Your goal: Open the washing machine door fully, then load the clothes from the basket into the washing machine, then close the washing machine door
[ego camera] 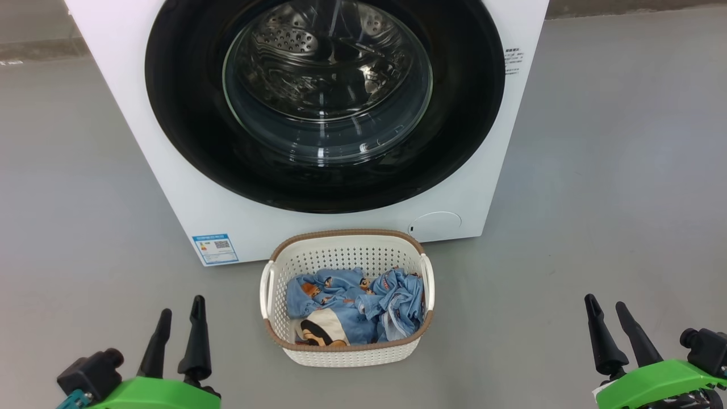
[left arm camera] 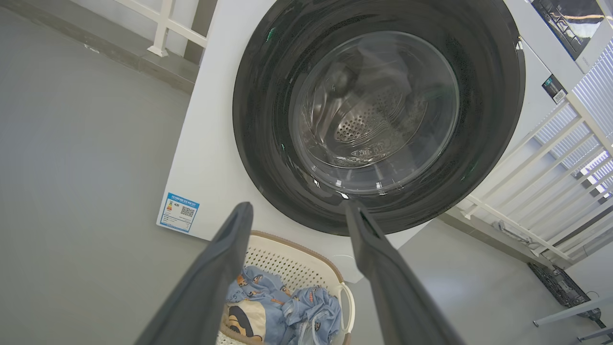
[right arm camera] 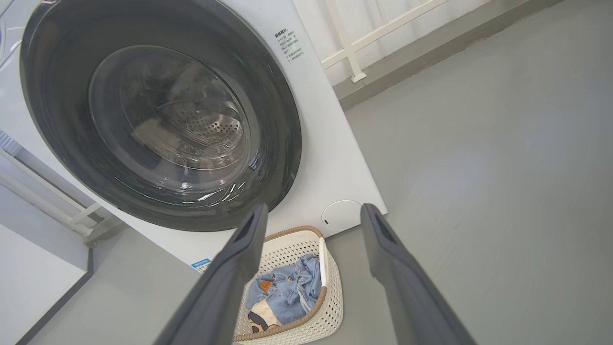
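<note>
The white washing machine (ego camera: 136, 113) stands ahead with its round black-rimmed glass door (ego camera: 187, 113) shut flat against the front. On the floor just before it sits the cream perforated basket (ego camera: 341, 255), holding the light blue printed clothes (ego camera: 355, 304). My left gripper (ego camera: 180, 304) is open low at the left, well clear of the basket. At the lower right my right gripper (ego camera: 606, 304) is open too, with nothing between its fingers. The left wrist view looks at the door (left arm camera: 258, 96) and basket (left arm camera: 297, 261); the right wrist view shows the door (right arm camera: 282, 134) and clothes (right arm camera: 287, 292).
Grey floor (ego camera: 596, 199) spreads to both sides of the machine. A blue energy sticker (ego camera: 214, 248) and a round white flap (ego camera: 436, 225) sit low on its front. White railings (left arm camera: 536, 191) and a low step flank the machine.
</note>
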Robot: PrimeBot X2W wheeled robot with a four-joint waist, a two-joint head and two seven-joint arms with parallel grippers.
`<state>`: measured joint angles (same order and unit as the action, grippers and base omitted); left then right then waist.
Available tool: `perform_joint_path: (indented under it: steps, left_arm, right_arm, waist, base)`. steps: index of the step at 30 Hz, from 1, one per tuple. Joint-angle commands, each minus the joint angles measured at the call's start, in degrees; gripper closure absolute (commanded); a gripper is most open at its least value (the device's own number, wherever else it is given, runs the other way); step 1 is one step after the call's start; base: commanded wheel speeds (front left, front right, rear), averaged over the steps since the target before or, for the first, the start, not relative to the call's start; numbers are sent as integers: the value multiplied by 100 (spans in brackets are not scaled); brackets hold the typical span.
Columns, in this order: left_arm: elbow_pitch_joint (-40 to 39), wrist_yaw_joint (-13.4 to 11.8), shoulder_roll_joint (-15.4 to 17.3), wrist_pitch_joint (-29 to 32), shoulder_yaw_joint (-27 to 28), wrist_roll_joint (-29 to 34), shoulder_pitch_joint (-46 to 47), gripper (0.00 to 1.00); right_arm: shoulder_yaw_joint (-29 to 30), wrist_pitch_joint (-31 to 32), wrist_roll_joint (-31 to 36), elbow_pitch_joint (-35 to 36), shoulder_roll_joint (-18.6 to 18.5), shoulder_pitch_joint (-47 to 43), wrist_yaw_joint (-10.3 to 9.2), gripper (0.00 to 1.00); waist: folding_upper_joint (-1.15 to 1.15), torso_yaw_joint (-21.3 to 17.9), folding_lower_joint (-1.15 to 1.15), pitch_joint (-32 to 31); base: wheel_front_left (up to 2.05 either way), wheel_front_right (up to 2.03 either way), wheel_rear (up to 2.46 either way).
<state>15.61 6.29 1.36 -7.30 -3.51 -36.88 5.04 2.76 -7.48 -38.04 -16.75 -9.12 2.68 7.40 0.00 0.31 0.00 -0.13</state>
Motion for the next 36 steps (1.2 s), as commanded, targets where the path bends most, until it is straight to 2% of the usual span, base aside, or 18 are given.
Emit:
perform_joint_path:
  steps: [1,36]
  left_arm:
    - [-112,-10,100,-104,93,240,268,0]
    - [390,-112,145,-683,-175,2078,472,0]
  right_arm:
    - [-90,-95,204,118,-131,278,6,0]
    - [-135,-534,2502,115,-232,322,9,0]
  waist:
    - [0,4,0,-1]
    - [0,26,0,-38]
  base:
    - [0,0,0]
    - [0,0,0]
